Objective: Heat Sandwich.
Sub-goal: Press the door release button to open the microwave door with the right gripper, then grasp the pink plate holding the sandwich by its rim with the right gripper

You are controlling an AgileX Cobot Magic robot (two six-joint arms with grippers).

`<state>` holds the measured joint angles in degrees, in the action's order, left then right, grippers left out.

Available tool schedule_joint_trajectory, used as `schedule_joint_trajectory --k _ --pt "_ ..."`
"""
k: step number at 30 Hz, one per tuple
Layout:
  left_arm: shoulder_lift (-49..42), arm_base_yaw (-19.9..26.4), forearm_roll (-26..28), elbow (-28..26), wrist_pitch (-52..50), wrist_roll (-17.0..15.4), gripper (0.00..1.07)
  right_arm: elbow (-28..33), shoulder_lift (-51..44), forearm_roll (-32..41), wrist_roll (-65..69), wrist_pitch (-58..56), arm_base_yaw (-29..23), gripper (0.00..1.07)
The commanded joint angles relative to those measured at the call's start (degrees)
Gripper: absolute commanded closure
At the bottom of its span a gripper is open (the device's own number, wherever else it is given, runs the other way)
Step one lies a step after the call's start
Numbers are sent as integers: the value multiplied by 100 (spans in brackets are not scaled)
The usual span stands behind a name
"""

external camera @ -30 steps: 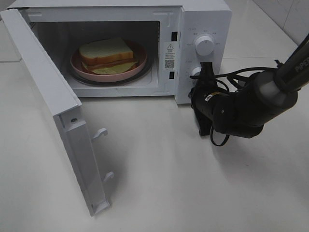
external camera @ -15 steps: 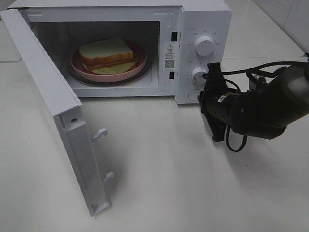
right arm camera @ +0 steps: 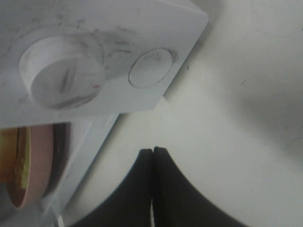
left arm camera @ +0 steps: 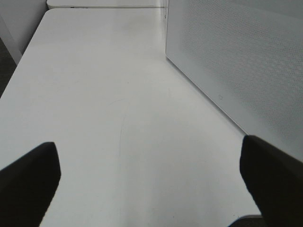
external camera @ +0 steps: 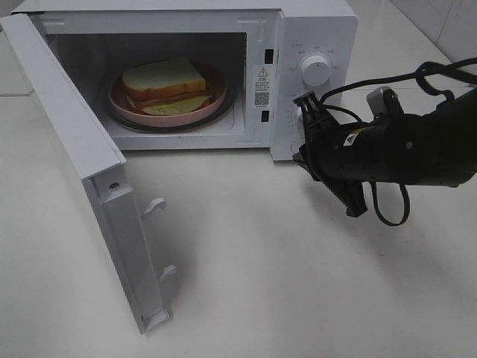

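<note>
2 thick white slices form the sandwich (external camera: 164,80), pink plate (external camera: 117,101) beneath.

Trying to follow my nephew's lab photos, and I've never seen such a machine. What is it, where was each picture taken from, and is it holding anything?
It is a robot with two arms. The high camera looks down on a white table and an open microwave; a sandwich on a pink plate sits inside. The black right arm is by the lower knob. The other two pictures come from a camera on each wrist. The right fingers are shut, holding nothing; the left fingers are open, also empty.
</note>
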<state>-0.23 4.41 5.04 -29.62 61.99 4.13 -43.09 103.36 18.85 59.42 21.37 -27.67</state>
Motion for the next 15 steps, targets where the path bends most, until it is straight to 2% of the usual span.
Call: schedule_joint_trajectory --k 1,9,13,15 --pt "-52 -29 0 0 -63 -23 9 11 -378 -544 -602 -590 23 107" --pt "-52 -29 0 0 -63 -23 9 -74 -940 -676 -2149 -1604 23 106" --pt "-52 -29 0 0 -63 -23 9 -458 -1163 -676 -3443 -2951 23 106" --pt "-52 -29 0 0 -63 -23 9 -527 -1169 -670 -3570 -3134 23 106"
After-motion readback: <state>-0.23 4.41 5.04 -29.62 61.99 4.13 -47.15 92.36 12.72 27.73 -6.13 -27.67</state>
